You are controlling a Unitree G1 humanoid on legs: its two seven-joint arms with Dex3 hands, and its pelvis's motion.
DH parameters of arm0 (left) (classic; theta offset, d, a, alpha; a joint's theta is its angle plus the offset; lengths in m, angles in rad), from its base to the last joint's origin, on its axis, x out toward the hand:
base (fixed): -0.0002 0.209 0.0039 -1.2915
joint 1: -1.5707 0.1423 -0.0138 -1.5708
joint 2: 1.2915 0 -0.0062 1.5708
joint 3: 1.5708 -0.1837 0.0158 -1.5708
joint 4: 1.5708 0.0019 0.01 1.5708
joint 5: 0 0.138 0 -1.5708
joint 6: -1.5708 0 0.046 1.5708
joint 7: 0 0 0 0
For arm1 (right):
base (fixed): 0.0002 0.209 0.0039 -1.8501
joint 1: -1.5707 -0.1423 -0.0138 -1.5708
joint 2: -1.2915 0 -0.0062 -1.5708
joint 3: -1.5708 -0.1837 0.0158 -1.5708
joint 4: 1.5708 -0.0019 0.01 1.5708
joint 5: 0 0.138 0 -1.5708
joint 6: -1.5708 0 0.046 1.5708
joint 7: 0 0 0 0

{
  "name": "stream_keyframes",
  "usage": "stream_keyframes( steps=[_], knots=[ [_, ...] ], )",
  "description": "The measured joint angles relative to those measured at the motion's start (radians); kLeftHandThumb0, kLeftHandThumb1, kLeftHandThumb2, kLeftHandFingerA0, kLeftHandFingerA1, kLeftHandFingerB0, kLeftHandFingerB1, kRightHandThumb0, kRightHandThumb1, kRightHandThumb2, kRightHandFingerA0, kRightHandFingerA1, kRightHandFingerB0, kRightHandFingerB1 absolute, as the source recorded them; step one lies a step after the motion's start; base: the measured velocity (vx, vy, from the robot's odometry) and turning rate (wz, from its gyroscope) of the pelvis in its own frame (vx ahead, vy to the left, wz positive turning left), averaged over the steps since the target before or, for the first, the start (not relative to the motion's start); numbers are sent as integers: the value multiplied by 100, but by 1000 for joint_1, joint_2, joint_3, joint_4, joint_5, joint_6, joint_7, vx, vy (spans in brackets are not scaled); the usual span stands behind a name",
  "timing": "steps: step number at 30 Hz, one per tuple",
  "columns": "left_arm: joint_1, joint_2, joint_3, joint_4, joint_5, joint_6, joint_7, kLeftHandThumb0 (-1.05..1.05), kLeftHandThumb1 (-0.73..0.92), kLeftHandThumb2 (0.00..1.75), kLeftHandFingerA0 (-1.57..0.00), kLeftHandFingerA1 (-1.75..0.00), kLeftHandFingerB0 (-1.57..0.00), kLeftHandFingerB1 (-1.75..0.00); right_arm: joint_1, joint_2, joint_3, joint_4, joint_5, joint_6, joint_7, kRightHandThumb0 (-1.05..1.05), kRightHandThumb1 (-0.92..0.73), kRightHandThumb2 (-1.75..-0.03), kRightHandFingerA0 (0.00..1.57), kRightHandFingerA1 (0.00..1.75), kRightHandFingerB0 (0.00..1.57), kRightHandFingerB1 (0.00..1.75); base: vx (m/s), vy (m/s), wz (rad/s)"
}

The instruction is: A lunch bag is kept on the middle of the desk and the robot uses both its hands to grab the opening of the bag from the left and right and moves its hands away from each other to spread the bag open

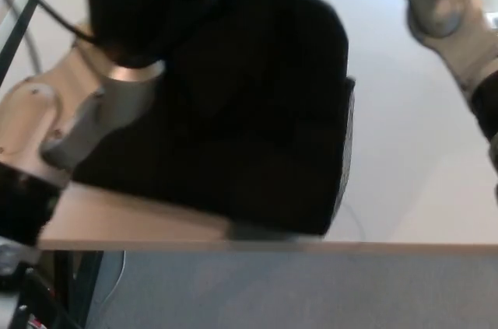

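Under the left hand (136, 10) sits the lunch bag (257, 119).

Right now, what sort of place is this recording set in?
Probably an office or lab workstation, though little shows. A plain pale desk bears a black lunch bag, grey floor lies beyond its near edge, and cables run at the far left.

Pale desk (420, 181) above grey floor (311, 290)
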Motion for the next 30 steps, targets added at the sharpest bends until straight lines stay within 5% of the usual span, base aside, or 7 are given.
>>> stream_keyframes(
  steps=[8, 14, 24, 25, 26, 29, 30],
  knots=[
    [122, 99, 100, -10, -21, 11, -53, -37, 71, 61, -26, -32, -20, -27, 53, -93, -4, -39, 26, 27, 39, -36, -43, -99, 0, 48, 0, 50, 0, 0, 0],
    [283, 148, 193, -78, -60, 12, -86, -44, 80, 65, -22, -33, -19, -28, 225, -195, -32, -280, 28, 43, 51, -85, -63, -94, 9, 11, 9, 17, 0, 0, 0],
    [681, 171, 337, -229, -142, -22, -123, -42, 89, 66, -14, -33, -14, -28, 680, -271, -186, -639, 44, 16, 63, -85, -68, -101, 7, 23, 6, 15, 0, 0, 0],
    [749, 169, 351, -248, -154, -30, -126, -26, 74, 120, -1, -50, 0, -48, 753, -271, -208, -676, 46, 9, 63, -86, -68, -101, 3, 16, 2, 12, 0, 0, 0],
    [788, 167, 358, -258, -161, -35, -127, -27, 73, 119, -1, -50, 0, -48, 797, -270, -221, -696, 48, 5, 63, -84, -67, -100, 2, 18, 1, 13, 0, 0, 0],
    [916, 157, 376, -274, -178, -57, -127, -41, 84, 65, -18, -33, -17, -29, 933, -266, -252, -744, 51, -16, 62, -79, -61, -95, 1, 27, 0, 13, 0, 0, 0],
    [988, 152, 384, -277, -185, -71, -127, -24, 66, 114, -8, -52, -7, -50, 1008, -262, -265, -763, 52, -28, 62, -65, -53, -92, 1, 42, 0, 25, 0, 0, 0]
  ],
)
